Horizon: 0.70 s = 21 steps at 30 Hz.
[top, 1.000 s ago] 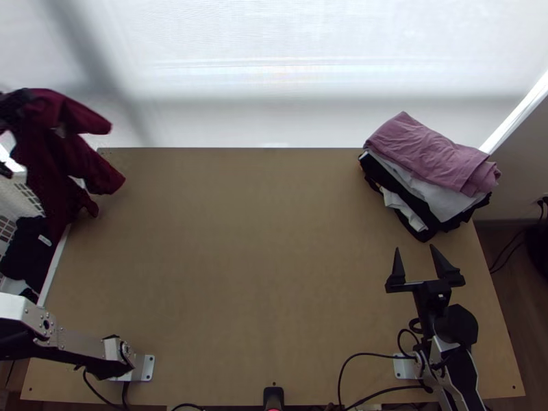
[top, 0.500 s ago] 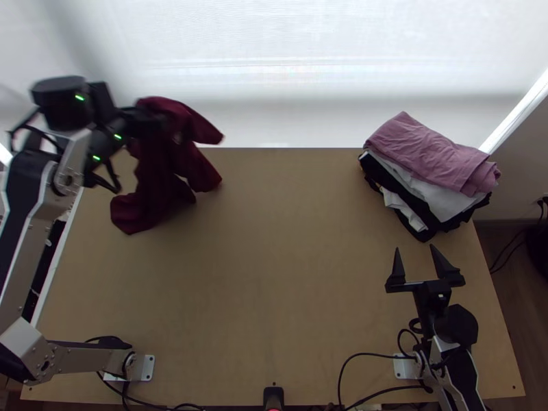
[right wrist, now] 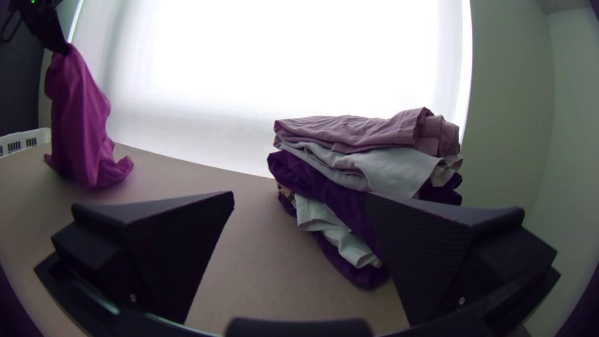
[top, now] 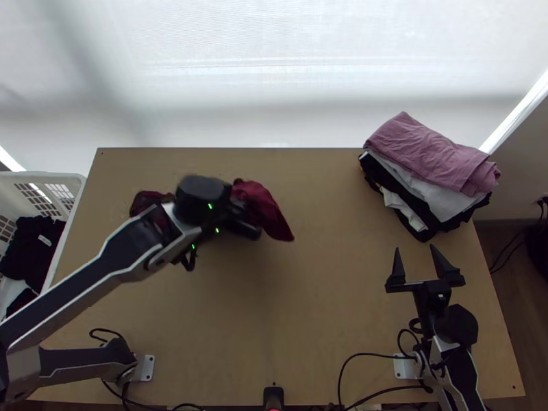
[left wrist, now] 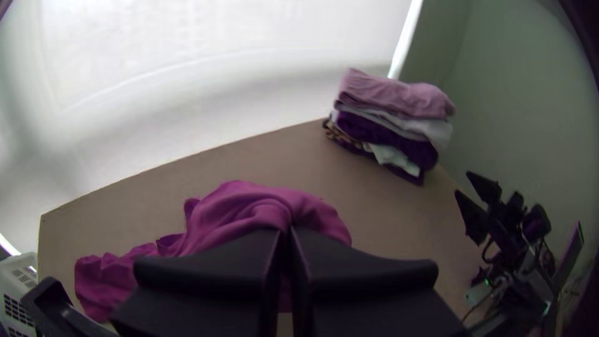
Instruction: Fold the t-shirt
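We see the table (top: 308, 315) under our left gripper (top: 248, 222) and right gripper (top: 416, 249); beyond the right gripper sits a folded clothes stack (top: 431, 154). Our dark red t-shirt (top: 270, 209) hangs bunched from the left gripper (clenched on it), while the right gripper is released, fingers parted
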{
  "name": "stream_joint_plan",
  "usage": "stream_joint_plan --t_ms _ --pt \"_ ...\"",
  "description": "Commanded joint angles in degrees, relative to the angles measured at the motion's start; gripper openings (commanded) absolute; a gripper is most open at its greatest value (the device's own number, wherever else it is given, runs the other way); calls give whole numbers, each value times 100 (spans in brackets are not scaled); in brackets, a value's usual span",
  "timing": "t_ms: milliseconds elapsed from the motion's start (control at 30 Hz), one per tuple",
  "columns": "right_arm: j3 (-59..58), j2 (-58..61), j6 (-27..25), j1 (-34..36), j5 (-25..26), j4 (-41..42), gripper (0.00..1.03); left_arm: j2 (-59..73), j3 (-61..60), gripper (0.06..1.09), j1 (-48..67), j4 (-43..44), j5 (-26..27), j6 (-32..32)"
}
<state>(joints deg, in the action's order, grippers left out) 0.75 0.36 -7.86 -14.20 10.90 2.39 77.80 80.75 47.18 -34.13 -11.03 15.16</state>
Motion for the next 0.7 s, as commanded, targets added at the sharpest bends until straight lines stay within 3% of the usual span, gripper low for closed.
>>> stream_joint_plan --t_ms 0,167,400,433,533,567,600,667 --pt "-58 -45 91 -22 -9 -72 98 -380 -314 9 564 38 -31 242" --pt "-58 -45 91 -22 -9 -72 98 -459 -666 9 1197 56 -22 725" --pt "-58 -45 91 -22 -9 -72 98 -90 -1193 10 1250 1137 -49 848" --pt "-58 -45 91 -22 -9 -72 98 -2 -1228 18 1224 1286 -40 840" --pt "-58 -45 91 -22 -9 -72 98 174 -1167 72 1224 1418 -5 743" --pt "-58 -45 91 -22 -9 -72 98 183 -1132 94 1232 1488 -5 646" --pt "-58 -45 91 -22 -9 -72 98 174 -1105 105 1232 1576 13 629" --pt "-58 -45 91 -22 -9 -72 98 121 -982 105 1206 1585 215 646"
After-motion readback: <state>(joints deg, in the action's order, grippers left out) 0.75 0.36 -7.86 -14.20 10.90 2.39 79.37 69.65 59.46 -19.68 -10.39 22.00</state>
